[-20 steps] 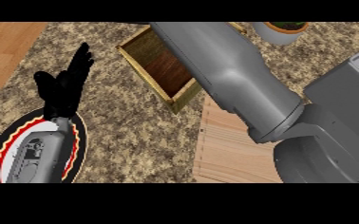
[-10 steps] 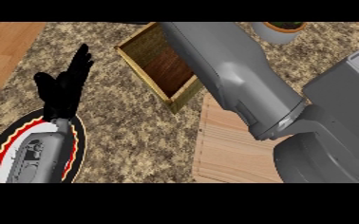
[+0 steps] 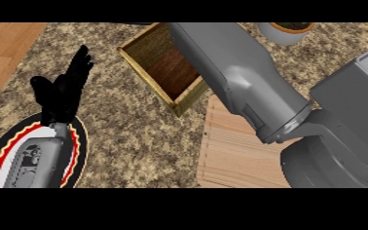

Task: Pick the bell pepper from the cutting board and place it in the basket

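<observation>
We see the left hand (image 3: 63, 95) at the left of the head view, fingers straight and pointing up, holding nothing, resting above a plate (image 3: 81, 148) with a black rim and a red-and-yellow ring. The grey left forearm lies over that plate. The speckled counter (image 3: 129, 146) runs under everything.

The right forearm (image 3: 237, 78) crosses the middle of the view as a thick grey shape, reaching up and leftward over the basket (image 3: 155, 75), a square wooden box with a light rim and a darker floor. The forearm covers the basket's right part, and the right hand itself is out of sight beyond it, so we cannot tell how its fingers stand.

The cutting board (image 3: 233, 153) lies just beside the basket's lower corner, pale planks showing beneath the arm. We cannot find the bell pepper; it may be hidden behind the forearm.

A small pot (image 3: 286, 31) stands near the upper right.
</observation>
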Robot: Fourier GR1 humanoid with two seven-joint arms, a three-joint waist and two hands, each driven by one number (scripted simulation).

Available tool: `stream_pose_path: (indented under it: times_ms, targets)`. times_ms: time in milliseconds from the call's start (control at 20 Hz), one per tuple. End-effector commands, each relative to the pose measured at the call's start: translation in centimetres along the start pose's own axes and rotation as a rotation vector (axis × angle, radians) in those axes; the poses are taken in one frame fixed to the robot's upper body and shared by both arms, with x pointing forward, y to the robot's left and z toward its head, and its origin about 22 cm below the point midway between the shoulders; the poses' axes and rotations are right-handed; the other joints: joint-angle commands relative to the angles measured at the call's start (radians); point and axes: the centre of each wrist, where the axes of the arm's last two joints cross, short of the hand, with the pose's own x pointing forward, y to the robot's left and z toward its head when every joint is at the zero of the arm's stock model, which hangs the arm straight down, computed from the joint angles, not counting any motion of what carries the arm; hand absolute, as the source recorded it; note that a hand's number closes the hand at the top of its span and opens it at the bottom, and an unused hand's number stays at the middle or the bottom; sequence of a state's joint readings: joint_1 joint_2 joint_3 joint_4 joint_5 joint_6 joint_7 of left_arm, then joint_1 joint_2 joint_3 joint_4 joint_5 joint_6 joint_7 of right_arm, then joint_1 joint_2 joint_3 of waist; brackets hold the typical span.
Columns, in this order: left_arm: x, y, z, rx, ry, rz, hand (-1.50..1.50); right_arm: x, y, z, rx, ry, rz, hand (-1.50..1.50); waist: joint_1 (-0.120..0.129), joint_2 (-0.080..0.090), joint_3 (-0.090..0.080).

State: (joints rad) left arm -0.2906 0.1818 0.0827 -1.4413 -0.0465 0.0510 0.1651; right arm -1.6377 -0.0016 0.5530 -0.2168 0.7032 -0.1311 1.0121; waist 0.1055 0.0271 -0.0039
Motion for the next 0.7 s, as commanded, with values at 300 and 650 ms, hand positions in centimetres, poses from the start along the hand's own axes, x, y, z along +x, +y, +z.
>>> stream_pose_path:
  times_ms: [300, 650]
  targets:
    - [0.3, 0.6, 0.1, 0.011, -0.002, 0.013, 0.0, -0.9, 1.8, -0.7, 0.044, 0.037, 0.096, 1.5, -0.012, -0.001, 0.001]
    - [0.1, -0.7, -0.3, 0.007, -0.005, -0.002, 0.0, -1.7, 4.0, -0.6, 0.108, 0.049, 0.084, 1.5, -0.005, 0.006, 0.001]
